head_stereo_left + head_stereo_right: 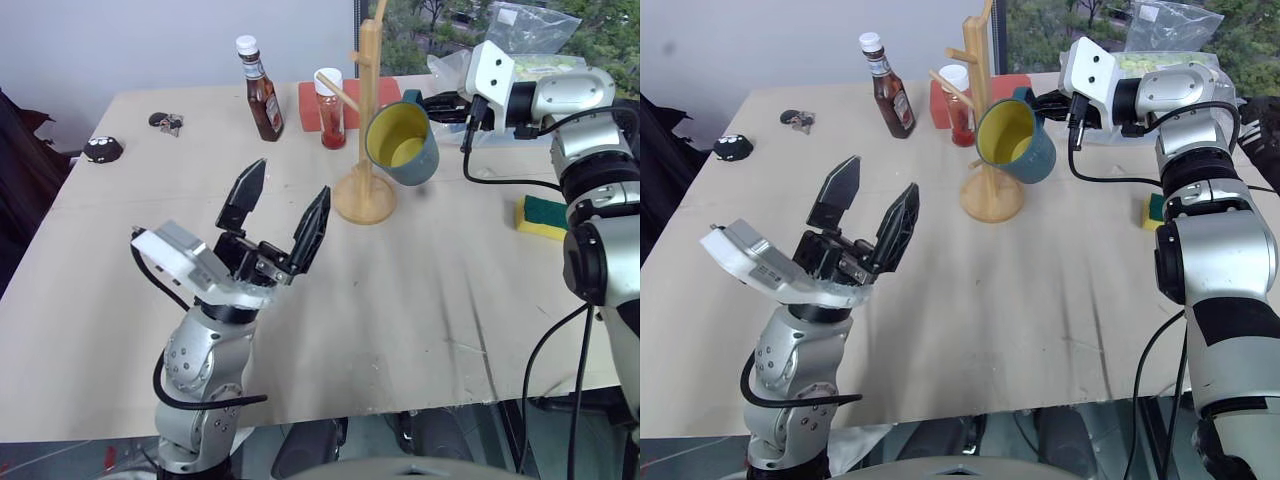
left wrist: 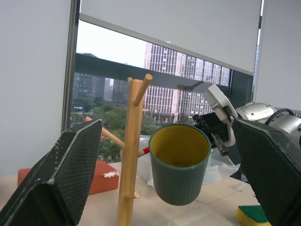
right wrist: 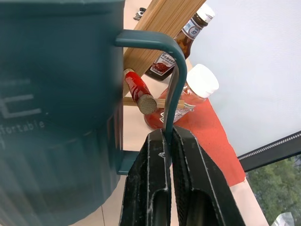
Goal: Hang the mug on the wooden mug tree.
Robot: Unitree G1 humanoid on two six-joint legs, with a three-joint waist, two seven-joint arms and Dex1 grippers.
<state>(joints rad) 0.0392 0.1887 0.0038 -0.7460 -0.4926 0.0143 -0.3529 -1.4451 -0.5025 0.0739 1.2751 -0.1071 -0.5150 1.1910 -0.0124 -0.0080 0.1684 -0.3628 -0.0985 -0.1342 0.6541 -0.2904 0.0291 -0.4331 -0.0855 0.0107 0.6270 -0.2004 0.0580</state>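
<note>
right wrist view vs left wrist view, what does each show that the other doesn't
Right wrist view alone: the right gripper's fingers pinching the mug's handle, a peg tip inside the loop, the brown sauce bottle. Left wrist view alone: the mug's yellow inside, the open left fingers, a sponge. Both: the mug and wooden mug tree.

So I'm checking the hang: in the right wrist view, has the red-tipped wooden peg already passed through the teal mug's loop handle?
Yes: the peg's tip sits inside the handle, through the loop.
</note>
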